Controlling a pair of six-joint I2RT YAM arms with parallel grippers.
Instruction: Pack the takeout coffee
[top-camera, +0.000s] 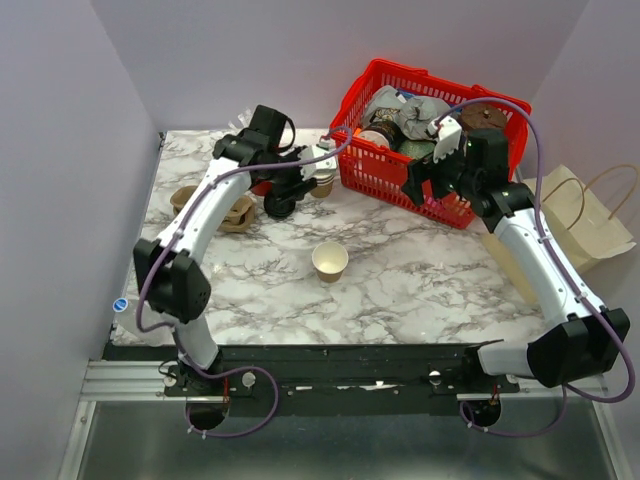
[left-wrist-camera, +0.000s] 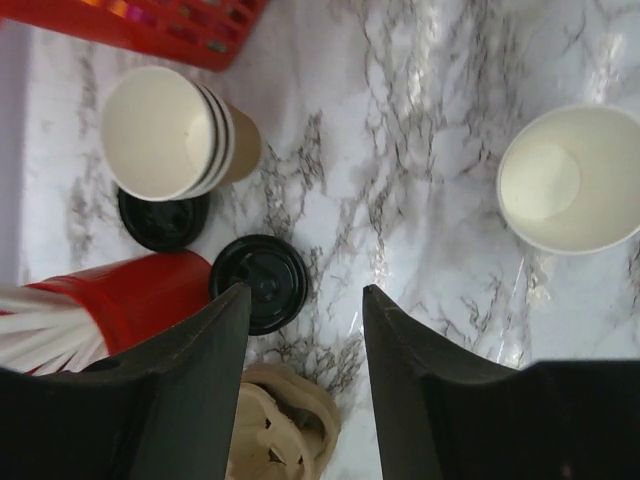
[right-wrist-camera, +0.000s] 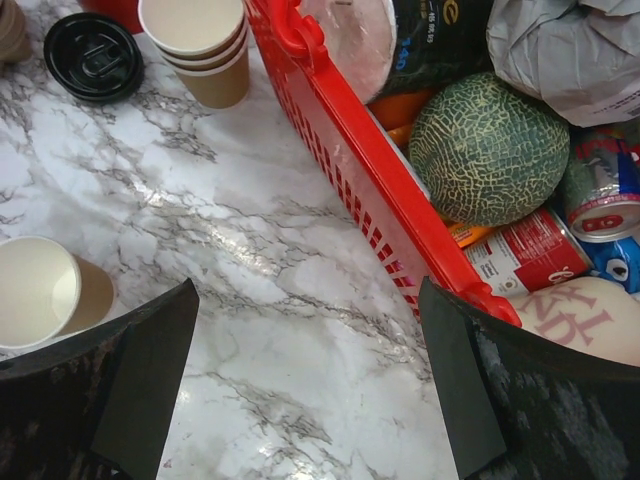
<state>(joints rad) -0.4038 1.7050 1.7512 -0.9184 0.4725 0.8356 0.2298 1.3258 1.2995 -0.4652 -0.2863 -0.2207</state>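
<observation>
The takeout coffee cup (top-camera: 330, 261), brown kraft paper with a pale rim, stands upright and empty in the middle of the marble table. It also shows at the right of the left wrist view (left-wrist-camera: 570, 180) and at the left edge of the right wrist view (right-wrist-camera: 40, 290). My left gripper (top-camera: 284, 196) is open and empty (left-wrist-camera: 305, 295), hovering over a black lid (left-wrist-camera: 262, 280), left of and behind the cup. My right gripper (top-camera: 425, 185) is open and empty (right-wrist-camera: 308, 290), above the table beside the red basket's front wall, right of and behind the cup.
A stack of nested paper cups (top-camera: 322, 183) (left-wrist-camera: 165, 135) (right-wrist-camera: 200, 45), a second black lid (left-wrist-camera: 163, 218), a red cup of white straws (left-wrist-camera: 130, 300) and beige pulp carriers (top-camera: 235, 212) (left-wrist-camera: 280, 425) crowd the back left. The red basket (top-camera: 380, 175) (right-wrist-camera: 340, 150) holds groceries. A paper bag (top-camera: 590, 225) lies at right.
</observation>
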